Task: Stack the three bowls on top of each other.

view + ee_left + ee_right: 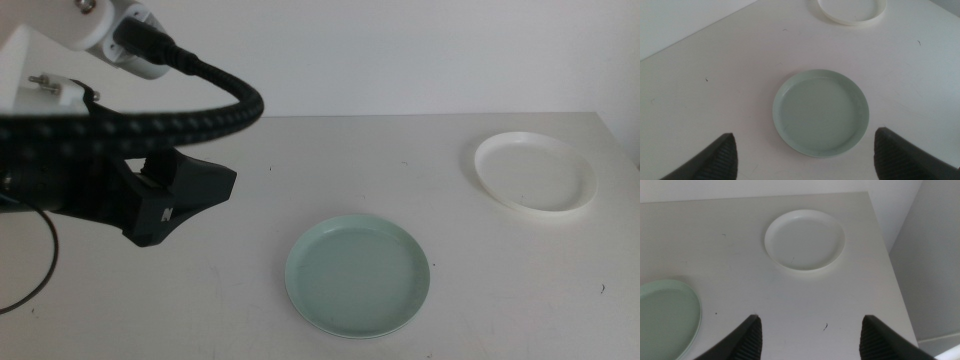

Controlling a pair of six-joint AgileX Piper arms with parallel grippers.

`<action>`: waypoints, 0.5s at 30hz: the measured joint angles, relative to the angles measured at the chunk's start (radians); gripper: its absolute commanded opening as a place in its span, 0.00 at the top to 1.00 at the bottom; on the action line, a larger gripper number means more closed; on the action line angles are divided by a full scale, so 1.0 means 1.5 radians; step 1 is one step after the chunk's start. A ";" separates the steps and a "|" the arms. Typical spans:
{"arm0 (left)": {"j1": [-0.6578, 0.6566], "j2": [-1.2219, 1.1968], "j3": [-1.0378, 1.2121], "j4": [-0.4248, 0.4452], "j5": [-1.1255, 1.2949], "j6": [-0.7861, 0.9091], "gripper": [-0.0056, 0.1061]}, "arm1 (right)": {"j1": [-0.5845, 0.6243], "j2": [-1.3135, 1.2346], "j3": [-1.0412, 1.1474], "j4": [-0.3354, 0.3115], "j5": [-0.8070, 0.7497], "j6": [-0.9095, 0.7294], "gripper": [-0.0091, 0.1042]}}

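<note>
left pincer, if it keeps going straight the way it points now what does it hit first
Probably the mint green bowl: in the left wrist view it sits centred between the open jaws of the left pincer, with nothing in between. Depth is hard to judge, so it might reach the bare table just short of the rim.

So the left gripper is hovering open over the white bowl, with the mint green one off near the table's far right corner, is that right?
Not quite: the colours are swapped. The left gripper hovers open to the left of the mint green bowl, not over it, and the white bowl sits near the table's far right corner. The left wrist view shows the green bowl between the open jaws; the middle view shows both bowls apart.
</note>
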 measured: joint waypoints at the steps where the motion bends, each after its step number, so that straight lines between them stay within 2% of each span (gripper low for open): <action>1: 0.000 0.000 0.000 0.000 0.000 0.000 0.04 | 0.000 0.013 -0.015 0.000 0.008 0.006 0.48; 15: 0.000 0.000 0.000 0.000 0.000 0.000 0.04 | 0.000 0.385 -0.292 -0.004 0.121 0.023 0.48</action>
